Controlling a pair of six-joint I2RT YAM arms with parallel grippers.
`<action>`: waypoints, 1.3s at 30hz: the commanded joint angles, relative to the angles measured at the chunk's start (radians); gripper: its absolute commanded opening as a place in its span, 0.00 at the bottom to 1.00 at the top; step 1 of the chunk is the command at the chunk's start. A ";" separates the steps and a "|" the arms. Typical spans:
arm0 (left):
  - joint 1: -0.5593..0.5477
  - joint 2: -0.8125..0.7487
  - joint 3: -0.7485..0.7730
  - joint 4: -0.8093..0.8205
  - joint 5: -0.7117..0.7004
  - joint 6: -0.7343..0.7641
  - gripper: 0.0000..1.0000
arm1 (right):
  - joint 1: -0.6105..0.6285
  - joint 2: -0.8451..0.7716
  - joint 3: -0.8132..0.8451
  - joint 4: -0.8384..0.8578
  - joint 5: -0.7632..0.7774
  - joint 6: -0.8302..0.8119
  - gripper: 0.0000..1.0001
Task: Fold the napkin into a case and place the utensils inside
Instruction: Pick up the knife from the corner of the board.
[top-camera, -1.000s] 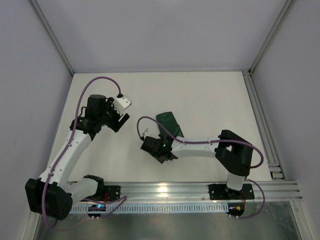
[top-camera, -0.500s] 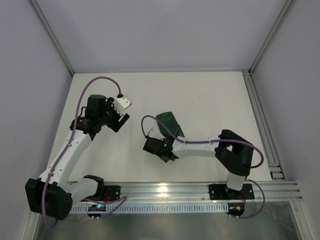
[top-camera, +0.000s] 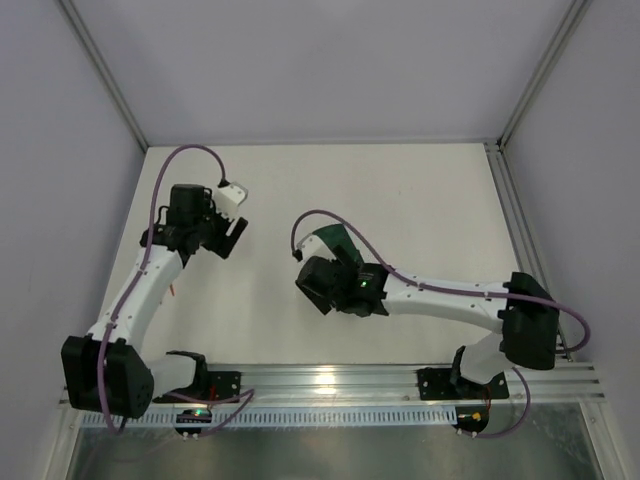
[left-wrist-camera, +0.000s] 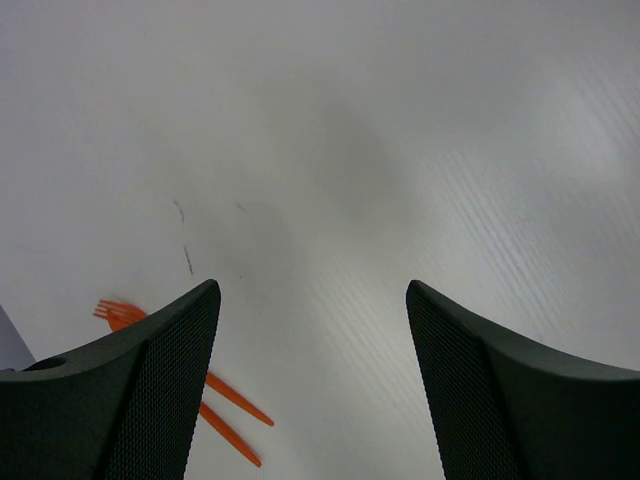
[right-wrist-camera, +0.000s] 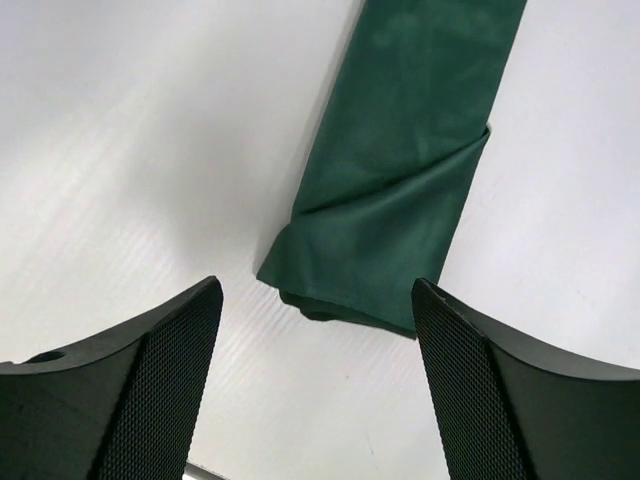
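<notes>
The dark green napkin (right-wrist-camera: 405, 170) lies folded into a narrow oblong case with a diagonal crease. Its near end sits just ahead of my right gripper (right-wrist-camera: 315, 385), which is open and holds nothing. From above, only the napkin's far end (top-camera: 336, 240) shows past the right gripper (top-camera: 318, 283). The orange utensils (left-wrist-camera: 232, 400) lie on the table at the lower left of the left wrist view, fork tines (left-wrist-camera: 113, 312) and handle ends showing, the rest hidden behind my left finger (left-wrist-camera: 150, 400). My left gripper (left-wrist-camera: 312, 385) hangs open over bare table, empty, at the table's left (top-camera: 222, 236).
White table (top-camera: 430, 210) walled by grey panels, with aluminium rails along the right edge (top-camera: 525, 250) and the near edge (top-camera: 350, 380). Purple cables (top-camera: 190, 152) loop off both arms. The right arm's elbow (top-camera: 530, 325) reaches close to the right rail.
The right arm has stretched out, its elbow swinging right, and its gripper has drawn back off the napkin and opened wider. The left gripper has shifted slightly back and left.
</notes>
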 joint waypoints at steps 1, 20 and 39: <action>0.134 0.074 0.077 0.012 -0.033 -0.132 0.77 | -0.007 -0.142 -0.001 0.117 -0.007 -0.056 0.82; 0.602 0.286 -0.098 0.133 -0.191 -0.122 0.49 | -0.160 -0.282 -0.190 0.430 -0.235 -0.012 0.81; 0.696 0.585 -0.004 0.053 -0.039 -0.056 0.10 | -0.160 -0.262 -0.166 0.394 -0.224 -0.006 0.79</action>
